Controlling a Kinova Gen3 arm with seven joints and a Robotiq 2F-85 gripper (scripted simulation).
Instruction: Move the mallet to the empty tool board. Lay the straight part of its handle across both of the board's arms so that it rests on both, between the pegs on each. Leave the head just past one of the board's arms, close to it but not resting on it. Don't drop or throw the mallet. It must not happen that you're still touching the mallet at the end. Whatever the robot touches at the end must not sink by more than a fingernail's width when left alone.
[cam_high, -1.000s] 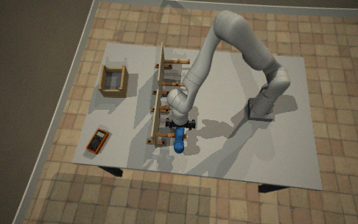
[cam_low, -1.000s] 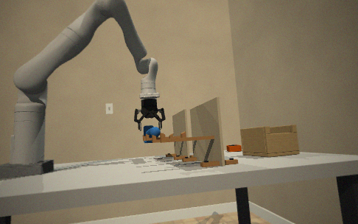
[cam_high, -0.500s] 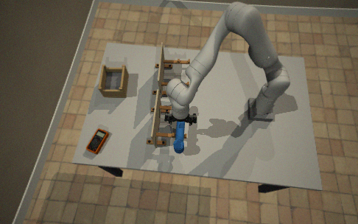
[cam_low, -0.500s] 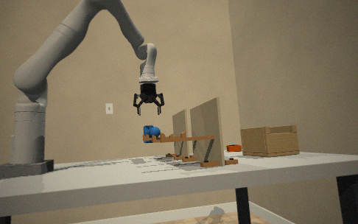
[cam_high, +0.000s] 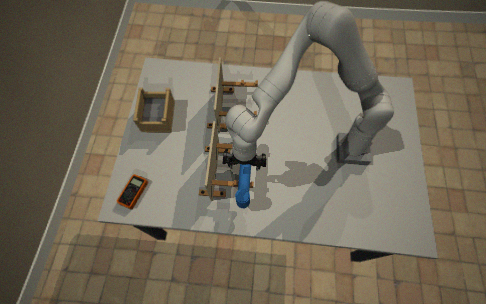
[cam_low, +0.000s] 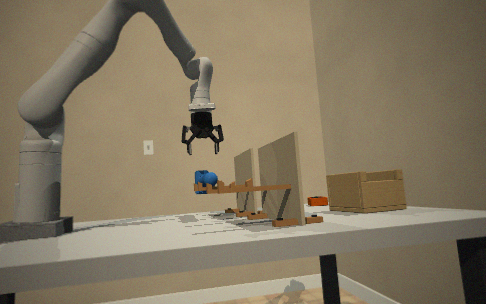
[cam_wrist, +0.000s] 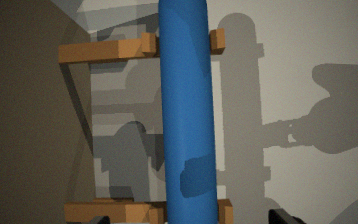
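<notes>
The blue mallet (cam_high: 243, 187) lies across both orange arms of the near tool board (cam_high: 212, 162). In the wrist view its handle (cam_wrist: 187, 115) crosses the upper arm (cam_wrist: 107, 50) and the lower arm (cam_wrist: 110, 210), between the pegs on each. Its head end sticks out past the front arm (cam_high: 243, 200). My gripper (cam_low: 202, 150) is open and empty, hanging straight above the mallet (cam_low: 205, 178) with a clear gap. Only the fingertips show at the bottom edge of the wrist view.
A second tool board (cam_high: 219, 90) stands behind the first. A wooden box (cam_high: 154, 110) sits at the far left, and an orange multimeter (cam_high: 132, 191) lies near the front left corner. The arm's base (cam_high: 352, 147) is at the right.
</notes>
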